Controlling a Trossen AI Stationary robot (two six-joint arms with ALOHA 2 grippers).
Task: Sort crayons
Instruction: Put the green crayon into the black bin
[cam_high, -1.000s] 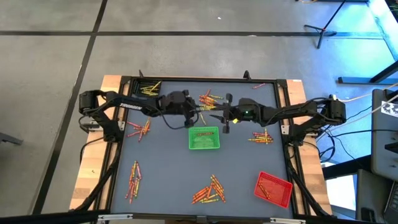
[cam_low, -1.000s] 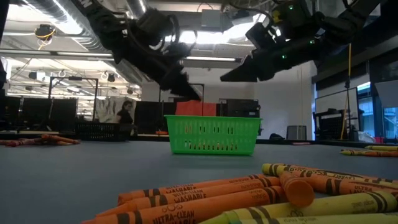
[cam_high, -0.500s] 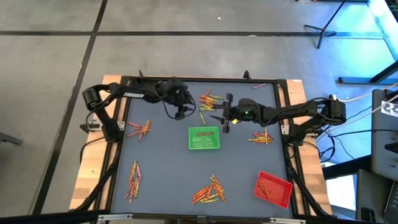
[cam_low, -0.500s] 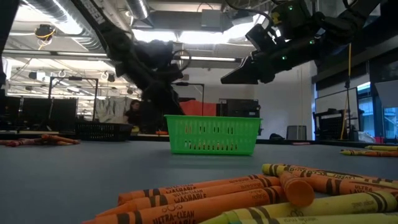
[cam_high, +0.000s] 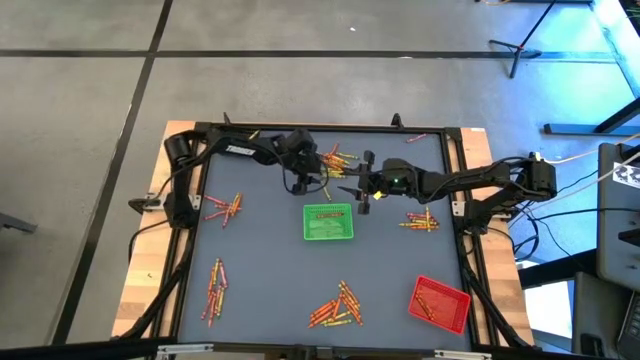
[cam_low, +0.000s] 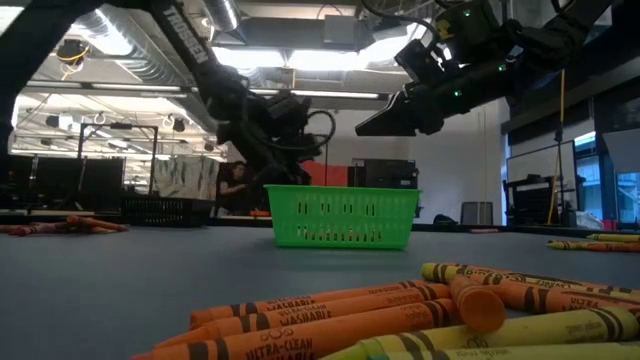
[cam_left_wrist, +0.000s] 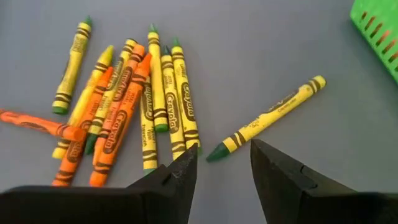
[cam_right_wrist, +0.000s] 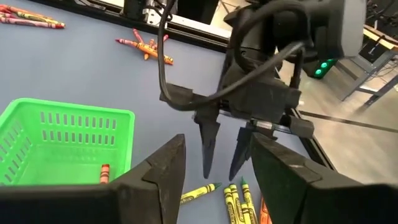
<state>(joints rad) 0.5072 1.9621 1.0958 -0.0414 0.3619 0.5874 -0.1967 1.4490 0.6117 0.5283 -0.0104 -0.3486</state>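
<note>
Left wrist view: left tool (cam_left_wrist: 224, 165) spread, empty, above a green crayon (cam_left_wrist: 266, 117) on the worktop (cam_left_wrist: 249, 50). Right tool (cam_right_wrist: 214, 168) spread, empty, near the green tray (cam_right_wrist: 37, 118).

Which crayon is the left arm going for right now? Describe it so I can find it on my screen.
Start at the green tray mid-table; the crayon pile lies just beyond its far edge, under the left gripper, whose jaws are open. The target looks to be the lone yellow-wrapped, green-tipped crayon. It lies apart from the pile, on the tray's side, slanted, while the others are bunched together.
</note>
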